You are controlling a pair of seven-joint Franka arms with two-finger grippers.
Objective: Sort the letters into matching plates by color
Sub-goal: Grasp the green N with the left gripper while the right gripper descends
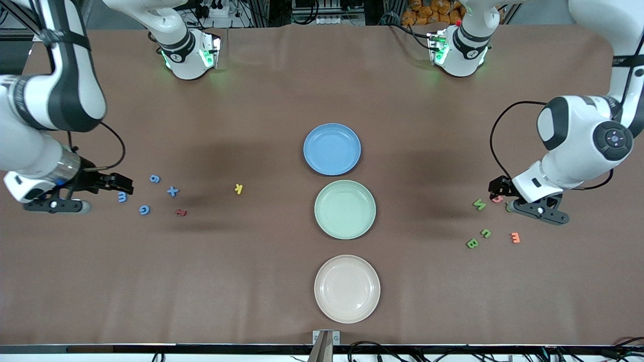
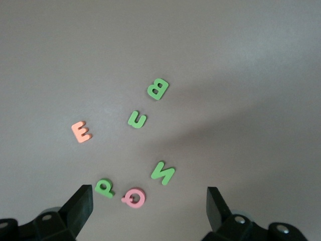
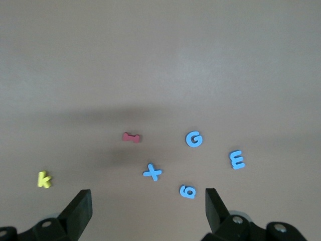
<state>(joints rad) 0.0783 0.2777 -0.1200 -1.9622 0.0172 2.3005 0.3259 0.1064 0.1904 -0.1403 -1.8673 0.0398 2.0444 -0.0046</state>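
Note:
Three plates stand in a row mid-table: blue (image 1: 332,149), mint green (image 1: 345,209), beige (image 1: 347,288) nearest the front camera. Toward the right arm's end lie blue letters 6 (image 3: 188,191), X (image 3: 152,172), G (image 3: 193,139) and E (image 3: 237,159), a red I (image 3: 132,137) and a yellow k (image 3: 44,179). My right gripper (image 3: 148,206) is open and empty, high above the table near the blue 6. Toward the left arm's end lie green B (image 2: 157,89), u (image 2: 137,119), N (image 2: 163,172) and P (image 2: 105,187), a pink Q (image 2: 134,198) and an orange E (image 2: 81,131). My left gripper (image 2: 149,206) is open over the pink Q.
The table is covered by a brown cloth (image 1: 261,115). Both arm bases (image 1: 188,55) stand along the edge farthest from the front camera. A small metal mount (image 1: 326,338) sits at the edge nearest the front camera, next to the beige plate.

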